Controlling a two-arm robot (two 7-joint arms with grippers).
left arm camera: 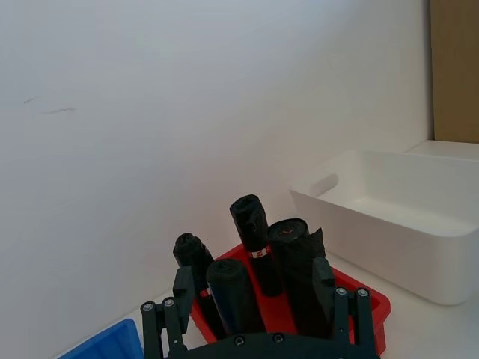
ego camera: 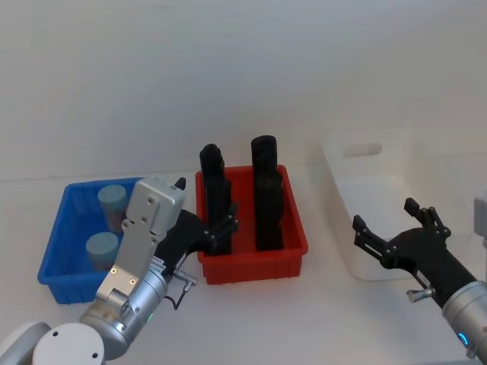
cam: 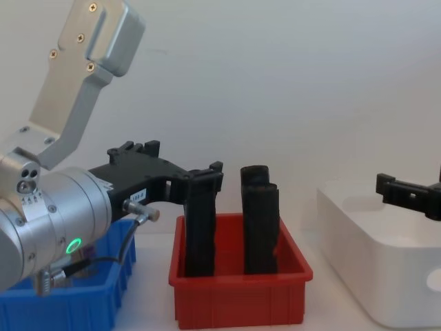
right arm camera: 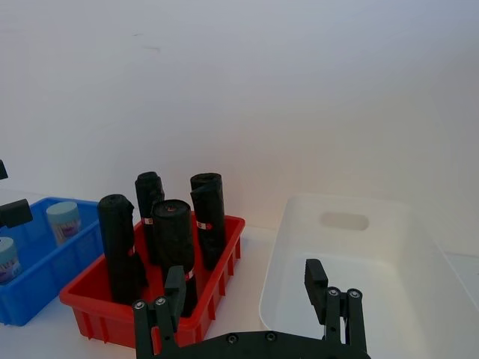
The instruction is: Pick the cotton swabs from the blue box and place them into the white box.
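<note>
In the middle of the head view, tall black rolls stick up high out of the red bin. They stand between the blue box at lower left and the white box at right. The left gripper is just beside the left rolls. Both boxes are open on top, and the white box's floor is bare.

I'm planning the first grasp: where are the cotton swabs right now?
In the head view, both cotton swabs stand inside the blue box on the robot's left, one behind the other, left of the red bin.
</note>
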